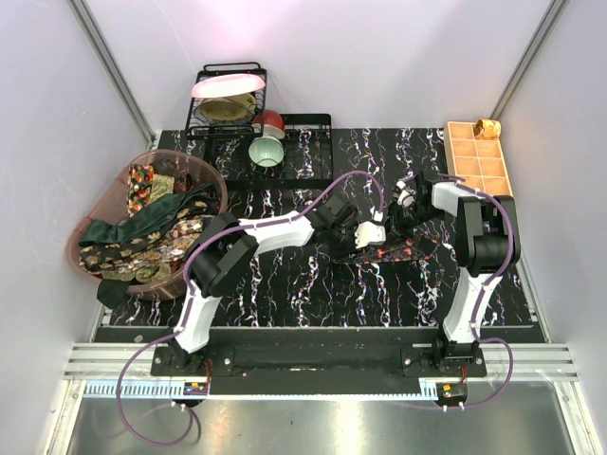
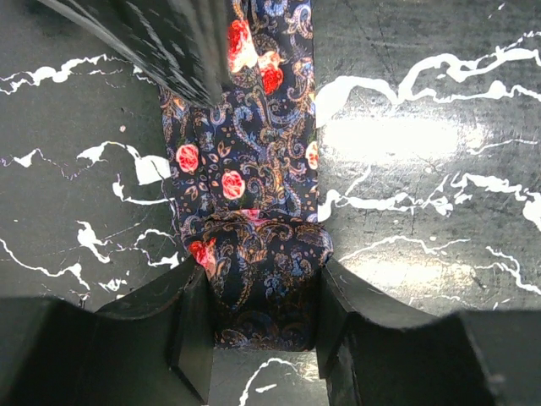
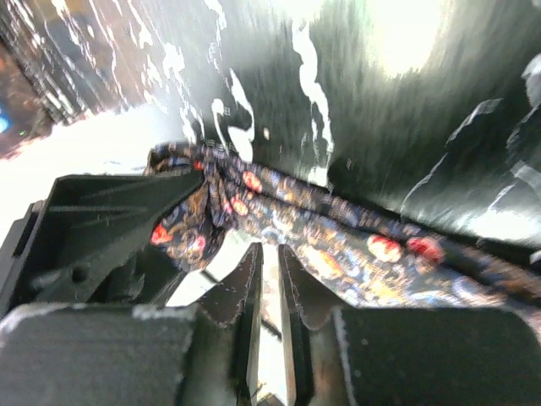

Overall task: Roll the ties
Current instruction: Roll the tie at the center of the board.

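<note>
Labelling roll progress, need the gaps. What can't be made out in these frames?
1. Full length of the tie: left wrist, cut off by the top edge and a dark blurred shape; top external, left gripper covers part.
2. Number of turns rolled: left wrist, fingers flank the folded end.
3. Whether the right gripper touches the tie: right wrist, motion blur.
4. Count of ties in the basket: top external, tangled, too small.

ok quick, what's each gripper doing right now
Left gripper: closed on the floral tie's rolled end.
Right gripper: fingers almost shut, nothing between them.
</note>
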`<state>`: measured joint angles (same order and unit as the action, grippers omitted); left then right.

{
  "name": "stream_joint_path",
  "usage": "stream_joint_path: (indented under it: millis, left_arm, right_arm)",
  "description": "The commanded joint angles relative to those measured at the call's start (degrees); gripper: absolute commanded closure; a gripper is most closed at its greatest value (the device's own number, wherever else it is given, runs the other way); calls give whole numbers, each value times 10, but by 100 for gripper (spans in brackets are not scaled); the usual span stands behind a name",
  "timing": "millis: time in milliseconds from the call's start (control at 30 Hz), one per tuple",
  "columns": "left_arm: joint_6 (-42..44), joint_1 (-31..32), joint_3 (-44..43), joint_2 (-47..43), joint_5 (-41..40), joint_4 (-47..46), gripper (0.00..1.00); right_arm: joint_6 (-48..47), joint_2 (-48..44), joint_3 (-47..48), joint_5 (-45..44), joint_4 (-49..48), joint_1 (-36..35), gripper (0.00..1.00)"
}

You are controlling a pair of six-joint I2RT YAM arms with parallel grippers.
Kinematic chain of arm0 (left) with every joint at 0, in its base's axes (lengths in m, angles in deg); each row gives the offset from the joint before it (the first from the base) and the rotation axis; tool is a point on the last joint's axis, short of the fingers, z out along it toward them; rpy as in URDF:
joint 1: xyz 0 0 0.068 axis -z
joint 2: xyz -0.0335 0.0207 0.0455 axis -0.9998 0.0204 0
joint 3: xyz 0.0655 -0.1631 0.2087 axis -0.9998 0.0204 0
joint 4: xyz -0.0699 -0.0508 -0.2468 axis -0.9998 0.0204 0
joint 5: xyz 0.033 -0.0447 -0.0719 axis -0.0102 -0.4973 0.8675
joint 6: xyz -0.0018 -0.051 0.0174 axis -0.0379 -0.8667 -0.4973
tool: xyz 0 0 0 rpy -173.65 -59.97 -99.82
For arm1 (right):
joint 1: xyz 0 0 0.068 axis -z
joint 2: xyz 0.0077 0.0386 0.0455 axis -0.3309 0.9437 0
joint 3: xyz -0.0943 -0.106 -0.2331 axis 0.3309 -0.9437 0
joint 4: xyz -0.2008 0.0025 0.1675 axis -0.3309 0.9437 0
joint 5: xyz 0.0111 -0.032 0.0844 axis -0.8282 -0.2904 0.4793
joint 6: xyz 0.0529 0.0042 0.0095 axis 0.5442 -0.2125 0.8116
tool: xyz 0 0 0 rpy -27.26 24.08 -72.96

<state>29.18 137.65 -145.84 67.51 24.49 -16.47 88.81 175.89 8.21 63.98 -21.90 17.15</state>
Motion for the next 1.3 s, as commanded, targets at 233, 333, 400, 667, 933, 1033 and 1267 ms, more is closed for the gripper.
stream_joint_path:
  millis: [233,333,400,667,933,1033,1267]
  left_arm:
    - [48,-8,24,32,-47,168,87]
    - [47,-7,19,23,-36,187,87]
    - [45,-5,15,20,-34,197,87]
    - [32,-1,-5,21,-63,257,87]
    - [30,4,-29,47,-73,274,86]
    - [32,4,-36,51,-74,279,85]
    - [32,4,-39,54,-65,283,85]
  right_arm:
    - [-43,25,4,-72,10,-11,84]
    - [-48,18,-4,-79,27,-13,84]
    - [-49,12,-11,-79,33,-13,85]
    - [-51,2,-6,-48,34,-16,84]
    - [7,-55,-29,159,-41,-20,57]
    - [41,-57,-54,181,-88,-46,54]
    - [138,-40,-114,211,-230,-96,62]
